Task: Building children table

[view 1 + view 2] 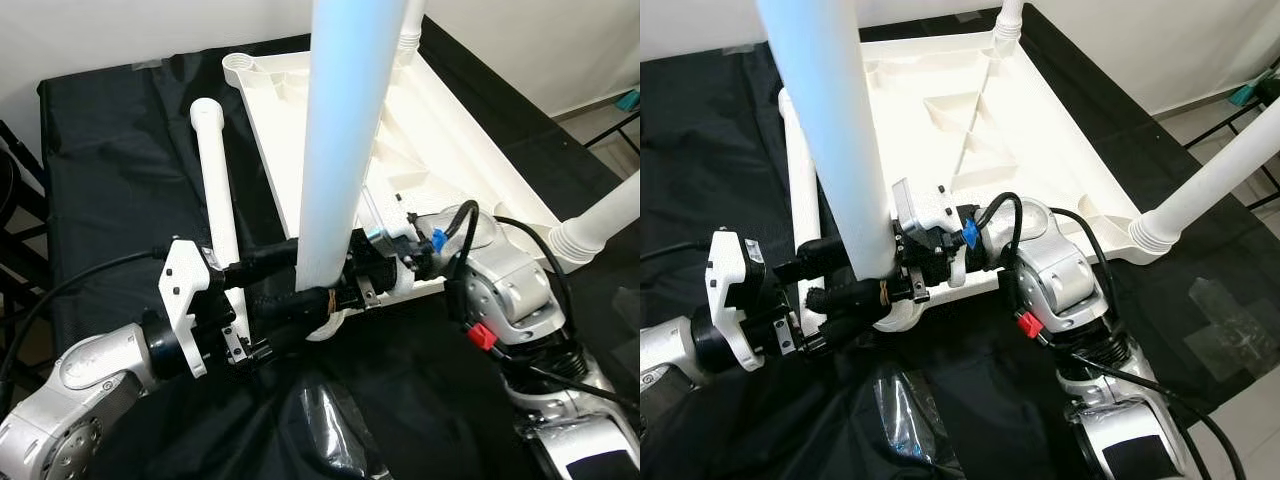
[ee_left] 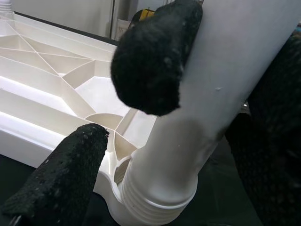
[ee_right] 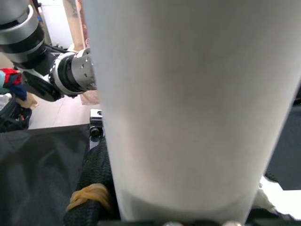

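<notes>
One pincer is clasping one smooth white plastic tube leg [image 1: 345, 130] near its ribbed base: the right pincer [image 1: 925, 270], closing rough black fingers [image 2: 148, 61] around it, with the left pincer open close by. It is standing upright, long axis vertical, in a corner socket of the upturned white ribbed plastic tabletop [image 1: 970, 110], which is lying on the black-draped counter [image 1: 110, 170].

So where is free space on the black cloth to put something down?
Bare cloth lies left of the loose leg. Crowded: the near tabletop corner, where the right claw grips the upright leg and the left claw is open close by.
</notes>
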You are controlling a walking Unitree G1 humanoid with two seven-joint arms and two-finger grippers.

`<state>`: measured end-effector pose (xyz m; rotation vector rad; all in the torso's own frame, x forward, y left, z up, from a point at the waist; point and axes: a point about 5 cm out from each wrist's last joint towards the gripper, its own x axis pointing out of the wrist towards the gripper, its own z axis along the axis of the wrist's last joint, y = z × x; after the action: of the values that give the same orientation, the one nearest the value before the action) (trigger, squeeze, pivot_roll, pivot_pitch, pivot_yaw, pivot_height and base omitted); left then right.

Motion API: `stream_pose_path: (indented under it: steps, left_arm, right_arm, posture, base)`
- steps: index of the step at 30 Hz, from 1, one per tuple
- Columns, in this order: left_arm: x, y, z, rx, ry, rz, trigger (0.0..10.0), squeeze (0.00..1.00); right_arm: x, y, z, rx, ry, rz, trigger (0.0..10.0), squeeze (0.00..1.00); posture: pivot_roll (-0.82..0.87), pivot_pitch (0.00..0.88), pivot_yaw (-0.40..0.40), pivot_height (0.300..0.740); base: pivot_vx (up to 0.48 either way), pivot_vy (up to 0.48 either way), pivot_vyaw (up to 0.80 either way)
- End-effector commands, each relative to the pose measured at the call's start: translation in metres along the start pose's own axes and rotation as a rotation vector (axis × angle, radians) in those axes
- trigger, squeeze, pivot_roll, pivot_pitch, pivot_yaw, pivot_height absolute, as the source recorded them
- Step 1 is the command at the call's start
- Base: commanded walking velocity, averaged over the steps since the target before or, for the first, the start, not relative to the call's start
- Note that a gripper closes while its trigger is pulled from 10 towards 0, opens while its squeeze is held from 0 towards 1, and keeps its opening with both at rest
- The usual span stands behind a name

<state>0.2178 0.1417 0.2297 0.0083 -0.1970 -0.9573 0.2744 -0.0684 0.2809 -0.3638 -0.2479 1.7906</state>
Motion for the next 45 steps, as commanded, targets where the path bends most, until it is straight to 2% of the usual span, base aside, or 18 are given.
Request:
stream_pose_path:
  steps: [1, 9, 12, 19, 28, 35, 38, 40, 45]
  left_arm:
    - [-0.004, 0.002, 0.002, 0.005, -0.005, 0.031, 10.0, 0.00]
    - [-0.006, 0.002, 0.002, 0.004, -0.004, 0.039, 10.0, 0.00]
    - [-0.006, 0.001, 0.002, 0.004, -0.005, 0.039, 10.0, 0.00]
    - [-0.005, 0.001, 0.004, 0.003, -0.008, 0.033, 10.0, 0.00]
    - [-0.006, -0.004, 0.007, -0.007, -0.009, 0.025, 10.0, 0.00]
    - [-0.008, -0.007, 0.008, -0.010, -0.005, 0.022, 10.0, 0.00]
    - [-0.011, -0.008, 0.008, -0.011, 0.003, 0.030, 10.0, 0.00]
    - [-0.011, -0.008, 0.008, -0.011, 0.003, 0.030, 10.0, 0.00]
    - [-0.013, -0.007, 0.007, -0.013, 0.007, 0.041, 10.0, 0.00]
  right_arm:
    - [0.001, 0.006, -0.008, 0.021, 0.040, 0.052, 10.0, 0.00]
    - [-0.011, 0.000, -0.004, 0.016, 0.057, 0.018, 10.0, 0.00]
    - [-0.019, -0.001, -0.001, 0.026, 0.039, -0.002, 10.0, 0.00]
    - [-0.023, -0.002, 0.001, 0.040, 0.005, -0.010, 10.0, 0.00]
    - [-0.027, -0.019, -0.002, 0.020, -0.005, -0.069, 10.0, 0.00]
    - [-0.019, -0.023, 0.000, 0.015, -0.022, -0.024, 10.0, 0.00]
    - [-0.009, -0.021, 0.003, 0.017, -0.021, 0.086, 10.0, 0.00]
    - [-0.009, -0.021, 0.003, 0.017, -0.021, 0.086, 10.0, 0.00]
    - [-0.004, -0.015, 0.007, 0.019, -0.008, 0.201, 10.0, 0.00]
  posture:
    - [0.03, 0.327, -0.077, 0.740]
    - [0.02, 0.337, -0.079, 0.740]
    - [0.02, 0.342, -0.075, 0.740]
    - [0.03, 0.350, -0.073, 0.740]
    - [0.05, 0.390, -0.066, 0.740]
    - [0.05, 0.400, -0.068, 0.740]
    - [0.05, 0.407, -0.079, 0.740]
    - [0.05, 0.407, -0.079, 0.740]
    - [0.04, 0.401, -0.090, 0.740]
  base:
    - [0.000, 0.000, 0.00]
    - [0.000, 0.000, 0.00]
    - [0.000, 0.000, 0.00]
    - [0.000, 0.000, 0.00]
    - [0.000, 0.000, 0.00]
    - [0.000, 0.000, 0.00]
    - [0.000, 0.000, 0.00]
    - [0.000, 0.000, 0.00]
    - [0.000, 0.000, 0.00]
